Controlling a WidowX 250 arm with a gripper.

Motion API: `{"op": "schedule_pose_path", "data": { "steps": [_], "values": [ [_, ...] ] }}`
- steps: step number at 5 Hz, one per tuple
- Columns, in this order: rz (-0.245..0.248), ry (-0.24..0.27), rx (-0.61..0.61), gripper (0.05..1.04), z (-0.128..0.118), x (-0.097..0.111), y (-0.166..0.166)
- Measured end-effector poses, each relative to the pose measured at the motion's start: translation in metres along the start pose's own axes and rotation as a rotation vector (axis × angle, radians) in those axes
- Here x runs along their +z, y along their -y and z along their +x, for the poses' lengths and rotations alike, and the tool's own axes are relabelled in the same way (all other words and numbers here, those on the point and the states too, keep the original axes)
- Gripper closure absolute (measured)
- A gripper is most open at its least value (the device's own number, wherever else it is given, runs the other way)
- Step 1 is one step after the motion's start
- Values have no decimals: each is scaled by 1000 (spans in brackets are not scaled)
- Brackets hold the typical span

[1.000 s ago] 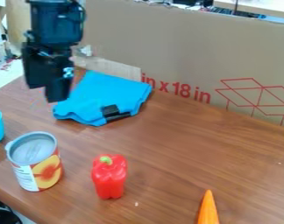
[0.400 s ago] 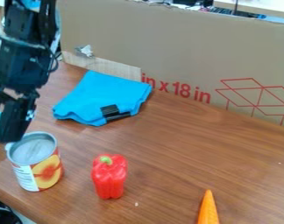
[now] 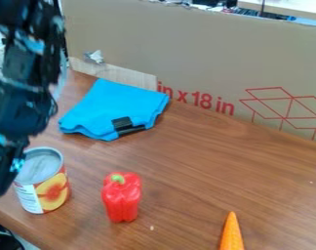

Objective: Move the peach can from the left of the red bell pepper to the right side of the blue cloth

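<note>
At the left edge of the camera view the black gripper (image 3: 3,168) hangs low, just left of the can (image 3: 51,188) and overlapping its left side in the view. Whether the two touch I cannot tell. The can stands upright, with a grey top and a peach label. To its right a red toy pepper (image 3: 122,197) with a green stem stands on the wooden table (image 3: 206,166). Behind them lies a folded blue cloth (image 3: 115,107) with a black strap.
An orange carrot (image 3: 231,234) lies at the front edge, right of centre. A large cardboard panel (image 3: 206,58) with red print closes off the back of the table. Beyond the table's front left edge is a dark round object (image 3: 4,241).
The gripper has come down and to the left, from beside the blue cloth to the left of the can. The can, pepper, cloth and carrot have stayed put.
</note>
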State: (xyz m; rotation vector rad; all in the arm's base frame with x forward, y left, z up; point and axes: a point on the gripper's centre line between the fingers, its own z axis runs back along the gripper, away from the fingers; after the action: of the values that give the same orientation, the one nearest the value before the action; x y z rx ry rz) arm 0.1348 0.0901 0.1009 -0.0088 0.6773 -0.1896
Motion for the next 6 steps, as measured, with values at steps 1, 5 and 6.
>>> {"op": "schedule_pose_path", "data": {
  "steps": [1, 5, 6],
  "values": [
    [1, -162, 27, 81, 18, -28, -12],
    [193, 129, -104, 81, 80, -11, -14],
    [197, 243, -230, 81, 104, 18, -1]
  ]
}}
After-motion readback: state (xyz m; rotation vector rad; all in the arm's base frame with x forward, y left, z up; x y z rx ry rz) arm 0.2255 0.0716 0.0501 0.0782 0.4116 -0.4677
